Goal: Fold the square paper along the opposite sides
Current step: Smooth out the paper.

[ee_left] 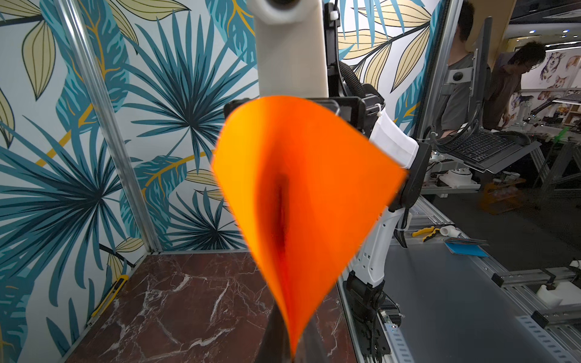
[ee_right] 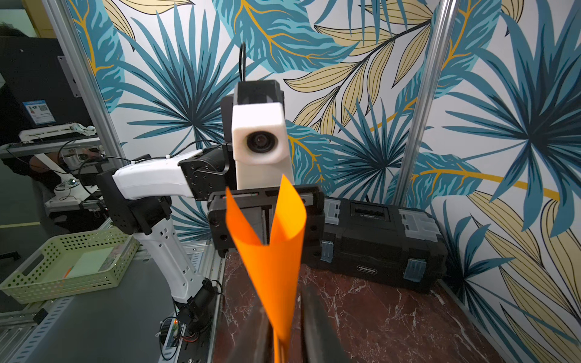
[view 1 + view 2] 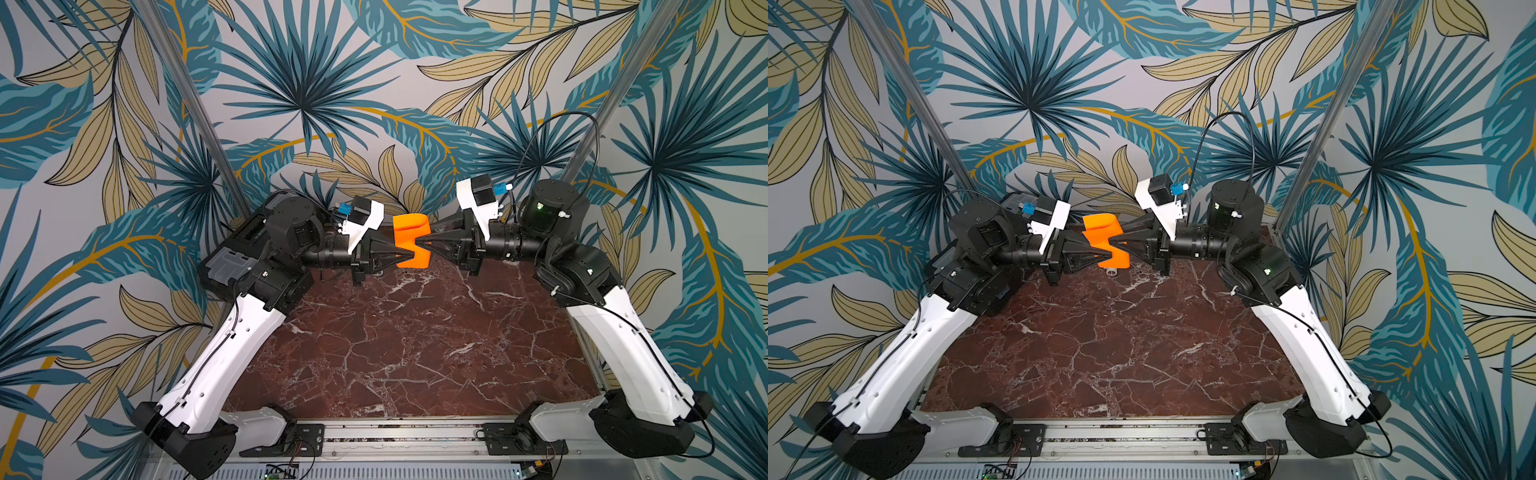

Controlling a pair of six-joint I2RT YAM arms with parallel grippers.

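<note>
We see the paper (image 3: pixel 409 226) held in the air over the middle of the tabletop's (image 3: pixel 415 340) far edge, between two grippers that face each other. The left gripper (image 3: pixel 395 254) is clamped on its left side and the right gripper (image 3: pixel 419 243) on its right. The sheet is curled. In both top views its long axis runs near to far.

We see a black toolbox (image 2: pixel 377 239) standing on the red-brown marble tabletop (image 3: pixel 415 353), against the leaf-print wall (image 3: pixel 291 83). A yellow utility knife (image 1: pixel 108 295) lies at the table's edge by the wall. Off the table sit a pale green perforated basket (image 2: pixel 63 261), a keyboard (image 1: pixel 481 146) and yellow-handled pliers (image 1: pixel 424 232).
</note>
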